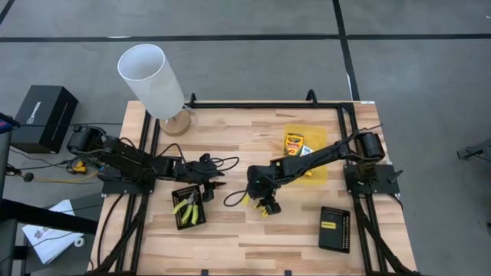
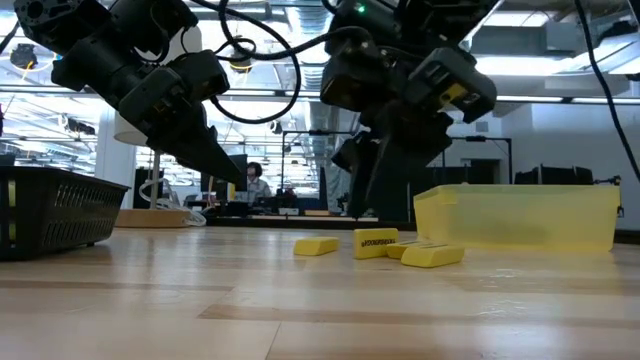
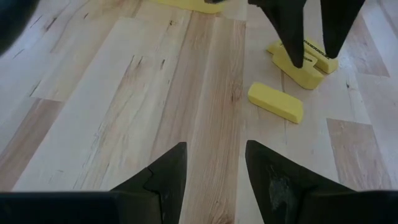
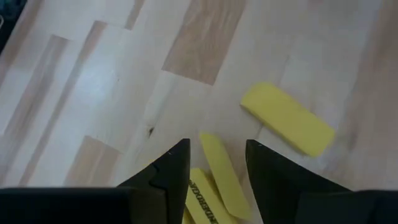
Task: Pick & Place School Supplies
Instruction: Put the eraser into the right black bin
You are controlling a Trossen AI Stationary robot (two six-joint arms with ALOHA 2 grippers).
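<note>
Now R fingers point(image 4: 249, 180) apart, straddling yellow sticks point(image 4: 221, 177).

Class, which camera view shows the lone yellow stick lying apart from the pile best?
The right wrist view: the lone yellow stick lies large and unobstructed. The left wrist view shows it smaller; the low view shows it side-on; the high view barely shows it.
</note>
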